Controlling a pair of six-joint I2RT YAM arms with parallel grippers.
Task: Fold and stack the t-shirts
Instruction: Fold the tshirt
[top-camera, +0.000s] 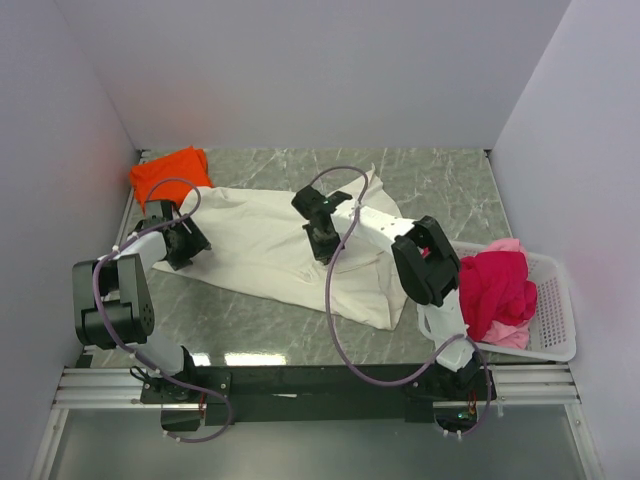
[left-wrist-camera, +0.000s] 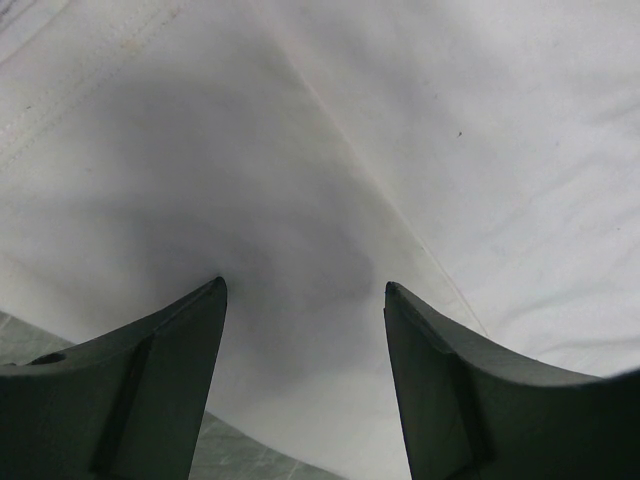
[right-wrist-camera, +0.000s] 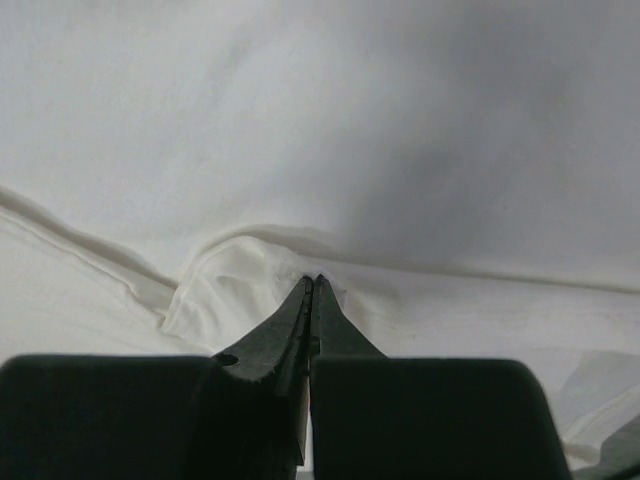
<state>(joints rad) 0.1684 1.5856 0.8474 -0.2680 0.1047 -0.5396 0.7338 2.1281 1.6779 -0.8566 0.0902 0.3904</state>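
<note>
While the cream t-shirt (top-camera: 270, 250) lay spread across the surface (top-camera: 440, 190), the left claw (left-wrist-camera: 305, 290) stood open over its left edge, gripping nothing. The right claw (right-wrist-camera: 312, 282) was closed, pinching a small fold near its middle. An orange t-shirt (top-camera: 170, 175) sat far left; a red t-shirt (top-camera: 495, 285) and a pink t-shirt (top-camera: 508, 337) lay in the basket (top-camera: 555, 300).
</note>
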